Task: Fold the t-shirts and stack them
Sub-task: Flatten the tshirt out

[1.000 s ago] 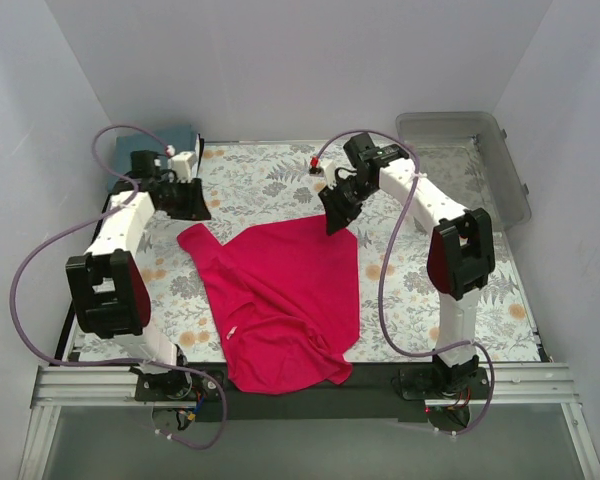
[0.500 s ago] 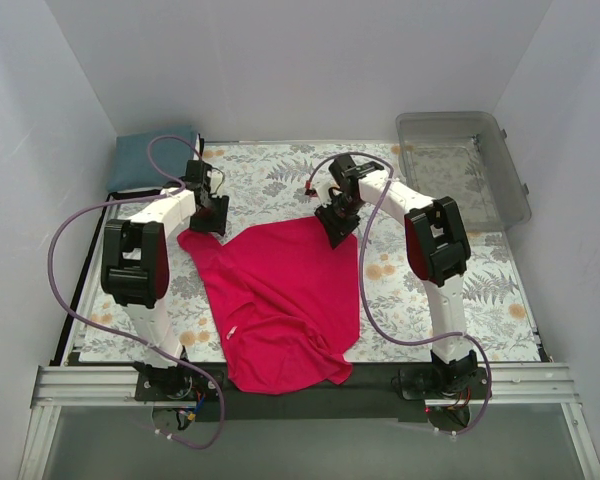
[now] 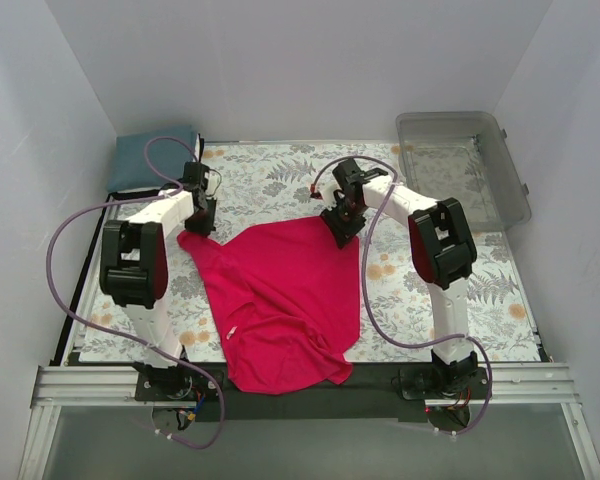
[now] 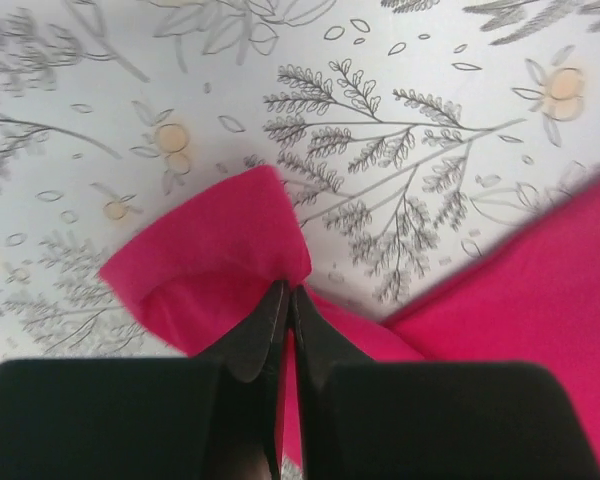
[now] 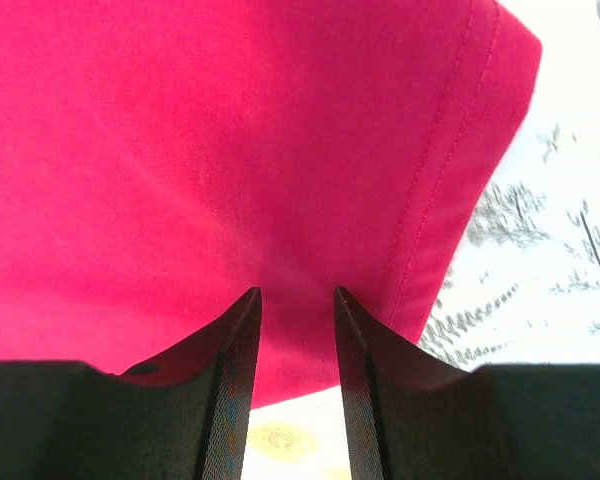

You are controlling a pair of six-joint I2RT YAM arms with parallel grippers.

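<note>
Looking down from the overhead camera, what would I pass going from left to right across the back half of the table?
teal-blue t-shirt → left pincer → right pincer → clear plastic bin

Left claw (image 4: 287, 292) closed, right claw (image 5: 297, 295) agape.

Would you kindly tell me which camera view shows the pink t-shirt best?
The top external view: it shows the whole pink t-shirt lying on the table. The left wrist view shows only a corner pinched in the shut left gripper; the right wrist view only a hemmed corner under the open right gripper.
</note>
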